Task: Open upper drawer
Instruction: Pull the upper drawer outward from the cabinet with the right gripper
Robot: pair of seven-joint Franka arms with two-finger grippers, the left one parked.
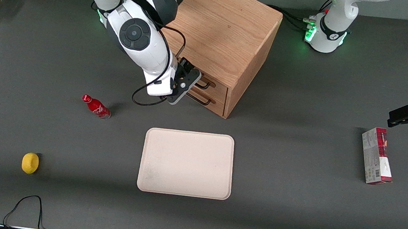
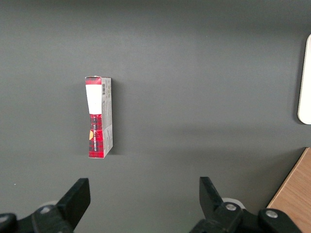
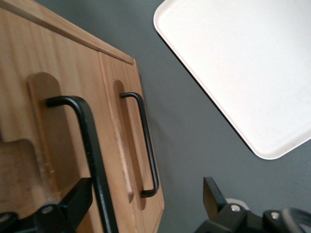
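The wooden cabinet (image 1: 224,27) stands at the back of the table, with both drawers shut. The upper drawer (image 1: 219,88) has a black wire handle (image 1: 206,84), above the bottom drawer's handle (image 1: 201,99). My right gripper (image 1: 192,79) is open, right in front of the drawer fronts at the upper handle. In the right wrist view the upper handle (image 3: 91,155) runs between my open fingers, close to one fingertip (image 3: 77,199); the gripper (image 3: 146,200) is not closed on it. The bottom handle (image 3: 146,145) sits farther off.
A cream tray (image 1: 186,163) lies nearer the front camera than the cabinet and shows in the right wrist view (image 3: 243,63). A red bottle (image 1: 96,106) and a yellow lemon (image 1: 30,163) lie toward the working arm's end. A red-and-white box (image 1: 375,161) lies toward the parked arm's end.
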